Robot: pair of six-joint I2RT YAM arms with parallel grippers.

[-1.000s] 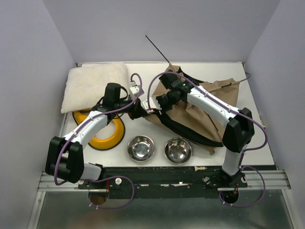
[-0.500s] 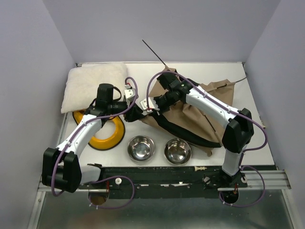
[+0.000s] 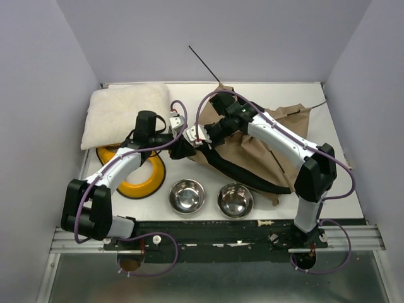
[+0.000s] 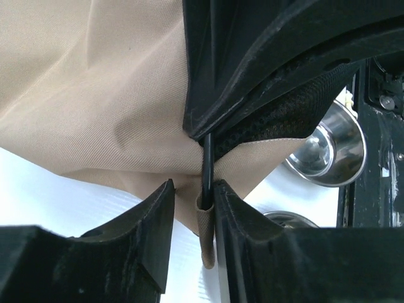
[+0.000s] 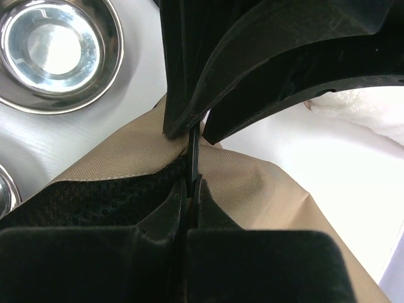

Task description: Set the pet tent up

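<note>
The pet tent (image 3: 268, 148) lies crumpled and flat on the desk's (image 3: 278, 93) right half, right of the cream cushion (image 3: 126, 113). At its left corner the right fingers (image 5: 173, 211) are clenched on a thin black pole (image 4: 207, 164). The left fingers (image 4: 158, 214) stand released, with the pole and its fabric sleeve (image 4: 205, 224) between them.

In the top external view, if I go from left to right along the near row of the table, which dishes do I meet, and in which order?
left steel bowl → right steel bowl
</note>
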